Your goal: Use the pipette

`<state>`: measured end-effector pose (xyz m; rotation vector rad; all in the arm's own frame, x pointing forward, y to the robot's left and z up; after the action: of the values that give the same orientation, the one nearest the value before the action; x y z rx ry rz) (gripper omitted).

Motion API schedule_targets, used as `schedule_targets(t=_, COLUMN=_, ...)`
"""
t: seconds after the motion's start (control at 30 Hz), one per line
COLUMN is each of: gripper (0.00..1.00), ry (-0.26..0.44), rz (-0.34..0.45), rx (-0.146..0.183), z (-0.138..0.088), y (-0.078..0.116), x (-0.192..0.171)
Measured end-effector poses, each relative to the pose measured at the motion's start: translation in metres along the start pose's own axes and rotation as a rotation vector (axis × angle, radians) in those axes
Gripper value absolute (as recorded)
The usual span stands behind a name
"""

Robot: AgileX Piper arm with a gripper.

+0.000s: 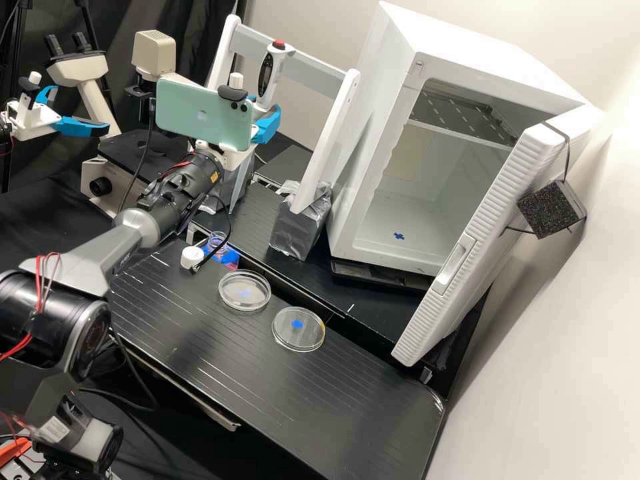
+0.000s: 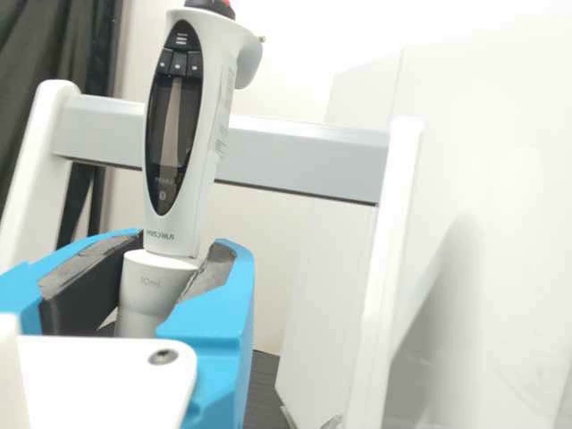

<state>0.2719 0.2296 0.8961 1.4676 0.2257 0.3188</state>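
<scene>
High view shows petri dishes (image 1: 308, 339); wrist view, pipette's collar (image 2: 159, 279).

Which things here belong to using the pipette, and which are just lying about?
Probably the job's:
- pipette, held by the gripper
- white stand
- bottle, cap
- two petri dishes

Probably just about:
- microscope
- white cabinet, door open

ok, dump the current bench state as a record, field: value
gripper: closed on electronic pipette, below its display
pipette pose: roughly upright, by rack crossbar
hung on rack: can't tell
bottle: uncapped, white cap beside it
first petri dish: on bench, nearer bottle
second petri dish: on bench, nearer cabinet
cabinet door: open
</scene>
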Motion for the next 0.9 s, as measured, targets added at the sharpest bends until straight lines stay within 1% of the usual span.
schedule_targets(t=0.07, gripper=0.00, ry=0.006, rz=-0.003, rx=-0.001, z=0.000, y=-0.003, x=-0.003)
schedule_targets(t=0.3, gripper=0.00, ry=0.017, rz=-0.053, rx=-0.047, z=-0.001, y=-0.020, x=-0.013)
schedule_targets(t=0.37, gripper=0.00, ry=0.012, rz=-0.067, rx=-0.050, z=0.001, y=-0.024, x=-0.014)
schedule_targets(t=0.43, gripper=0.00, ry=0.008, rz=-0.078, rx=-0.071, z=0.003, y=-0.027, x=-0.016)
schedule_targets(t=0.53, gripper=0.00, ry=0.004, rz=-0.086, rx=-0.078, z=0.005, y=-0.030, x=-0.017)
schedule_targets(t=0.83, gripper=0.00, ry=0.024, rz=-0.022, rx=-0.097, z=0.009, y=-0.035, x=-0.020)
schedule_targets(t=0.9, gripper=0.00, ry=0.019, rz=-0.022, rx=-0.100, z=0.012, y=-0.038, x=-0.021)
